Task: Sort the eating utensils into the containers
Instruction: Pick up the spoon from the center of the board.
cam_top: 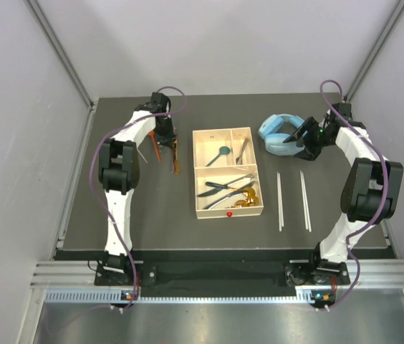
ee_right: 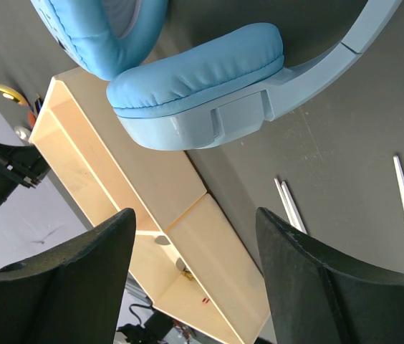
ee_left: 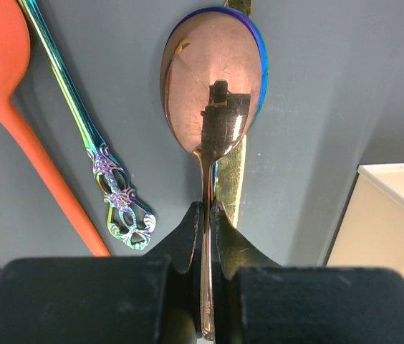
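Observation:
My left gripper (ee_left: 208, 208) is shut on the thin handle of a shiny rose-gold spoon (ee_left: 213, 86), whose bowl points away from me over the dark table. A gold utensil (ee_left: 231, 179) lies just under it. Beside them lie an orange spoon (ee_left: 1, 64) and a rainbow-coloured ornate handle (ee_left: 109, 179). From above, the left gripper (cam_top: 165, 137) is left of the cream tray (cam_top: 197, 172). The tray holds a teal spoon (cam_top: 222, 152), a fork (cam_top: 243, 149) and dark knives with gold spoons (cam_top: 229, 190). My right gripper (ee_right: 195, 215) is open and empty, next to the headphones.
Light-blue headphones (cam_top: 281, 134) lie at the back right, close in front of the right gripper (cam_top: 308, 141). Two pairs of pale chopsticks (cam_top: 281, 201) (cam_top: 304, 193) lie right of the tray. A red dot (cam_top: 229, 213) marks the tray's near rim.

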`<state>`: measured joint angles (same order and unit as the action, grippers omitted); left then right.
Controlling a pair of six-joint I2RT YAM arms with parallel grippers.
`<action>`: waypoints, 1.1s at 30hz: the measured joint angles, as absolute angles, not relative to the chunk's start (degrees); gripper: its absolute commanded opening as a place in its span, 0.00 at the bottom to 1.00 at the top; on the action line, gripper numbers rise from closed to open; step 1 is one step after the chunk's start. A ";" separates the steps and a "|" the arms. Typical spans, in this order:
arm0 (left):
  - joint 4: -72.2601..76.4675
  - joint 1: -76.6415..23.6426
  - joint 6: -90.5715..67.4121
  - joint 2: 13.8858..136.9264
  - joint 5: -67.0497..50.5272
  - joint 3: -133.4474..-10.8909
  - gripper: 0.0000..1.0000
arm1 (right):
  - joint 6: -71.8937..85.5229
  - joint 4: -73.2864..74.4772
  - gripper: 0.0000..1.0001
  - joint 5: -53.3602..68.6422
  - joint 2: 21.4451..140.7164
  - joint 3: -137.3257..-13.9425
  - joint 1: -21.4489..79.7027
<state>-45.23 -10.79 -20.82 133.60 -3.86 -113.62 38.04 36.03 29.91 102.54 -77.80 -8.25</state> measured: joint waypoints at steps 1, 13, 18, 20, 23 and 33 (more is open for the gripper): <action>-45.23 -10.79 -20.80 133.60 -3.86 -113.62 0.00 | 38.04 36.03 0.68 29.91 102.54 -77.80 -8.25; -44.75 -10.72 -19.66 132.11 -5.63 -111.26 0.11 | 38.06 35.99 0.68 29.95 102.54 -77.80 -8.25; -44.84 -10.72 -19.46 131.50 -6.57 -110.28 0.13 | 38.04 35.97 0.68 30.09 102.54 -77.80 -8.25; -44.88 -10.72 -19.44 131.22 -6.96 -109.95 0.13 | 38.06 35.97 0.68 30.11 102.54 -77.80 -8.25; -44.88 -10.72 -19.38 130.52 -7.68 -109.27 0.14 | 38.06 35.94 0.68 30.11 102.54 -77.80 -8.25; -44.91 -10.72 -19.31 128.84 -8.69 -108.79 0.08 | 38.04 35.55 0.68 30.17 102.54 -77.80 -8.25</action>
